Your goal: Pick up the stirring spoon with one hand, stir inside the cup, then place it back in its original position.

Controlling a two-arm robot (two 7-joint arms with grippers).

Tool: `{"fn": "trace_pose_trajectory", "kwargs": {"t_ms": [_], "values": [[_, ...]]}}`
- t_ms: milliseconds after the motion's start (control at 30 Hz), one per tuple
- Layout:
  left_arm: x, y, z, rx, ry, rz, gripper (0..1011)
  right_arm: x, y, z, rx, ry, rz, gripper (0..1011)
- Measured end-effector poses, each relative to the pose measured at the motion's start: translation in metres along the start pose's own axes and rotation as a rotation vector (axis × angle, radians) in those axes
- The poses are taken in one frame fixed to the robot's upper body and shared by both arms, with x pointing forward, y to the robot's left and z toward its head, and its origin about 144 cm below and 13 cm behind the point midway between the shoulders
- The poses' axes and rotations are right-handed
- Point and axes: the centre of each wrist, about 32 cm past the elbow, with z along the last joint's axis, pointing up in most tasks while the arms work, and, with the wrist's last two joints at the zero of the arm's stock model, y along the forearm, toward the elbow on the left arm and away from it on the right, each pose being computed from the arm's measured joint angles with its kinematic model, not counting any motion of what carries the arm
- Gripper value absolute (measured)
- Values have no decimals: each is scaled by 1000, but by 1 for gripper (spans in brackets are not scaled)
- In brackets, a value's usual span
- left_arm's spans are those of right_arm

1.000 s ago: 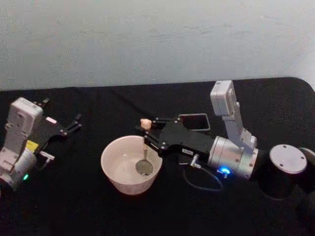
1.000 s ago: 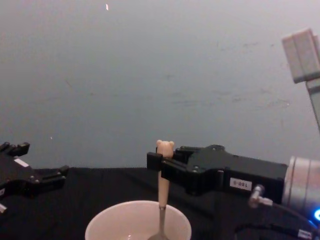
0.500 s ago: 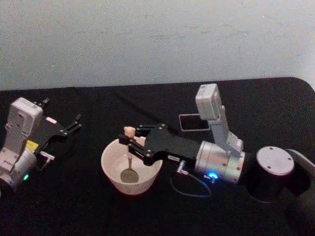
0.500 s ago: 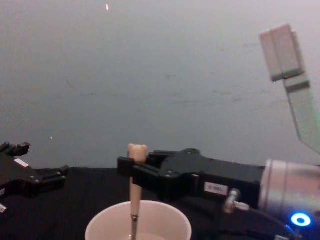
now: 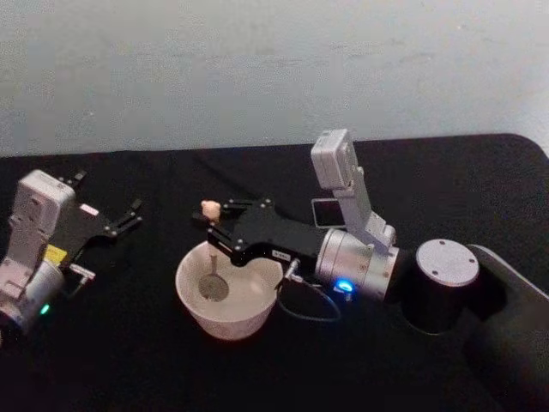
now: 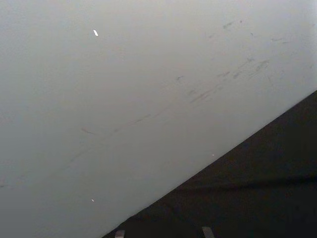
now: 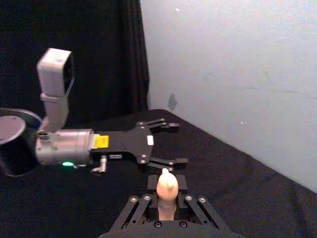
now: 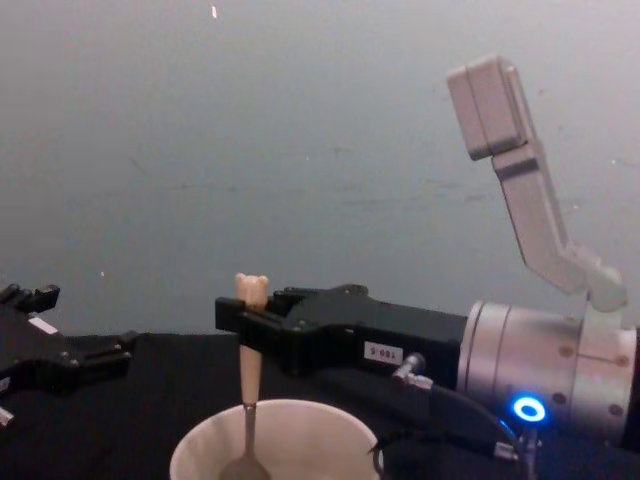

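Stirring spoon (image 5: 212, 283) is hanging upright from the right end effector (image 5: 216, 225), which is clamping its beige bear-topped handle. The slim metal stem is running straight down, its shiny bowl sitting inside the wide, smooth cream cup (image 5: 230, 316) directly beneath. The left end effector (image 5: 127, 216) is idling with fingers spread, well apart across the black desk (image 5: 129, 343).

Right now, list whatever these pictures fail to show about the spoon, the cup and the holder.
- Chest view: the base of the cup, cut off by the bottom edge.
- Right wrist view: the stem and bowl of the stirring spoon, hidden under the right gripper, whose fingers clamp the handle.
- Head view: the dark holder, partly covered by the right arm's camera mount.
- Head view: any liquid in the cup, too blurred to tell.
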Motion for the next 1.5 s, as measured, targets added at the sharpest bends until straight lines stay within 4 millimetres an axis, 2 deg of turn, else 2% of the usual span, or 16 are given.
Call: {"fn": "trace_pose_trajectory", "kwargs": {"t_ms": [433,667,1100,1500], "values": [[0,0,0,0,0,0,1001,15,-4,-2,-8,-9,-58,213],[0,0,0,0,0,0,1002,18,-16,-5,-28,-21,-66,213],[0,0,0,0,0,0,1002,12,-39,-5,-34,-38,-19,213],[0,0,0,0,0,0,1001,-2,-44,4,-3,-31,48,213]]}}
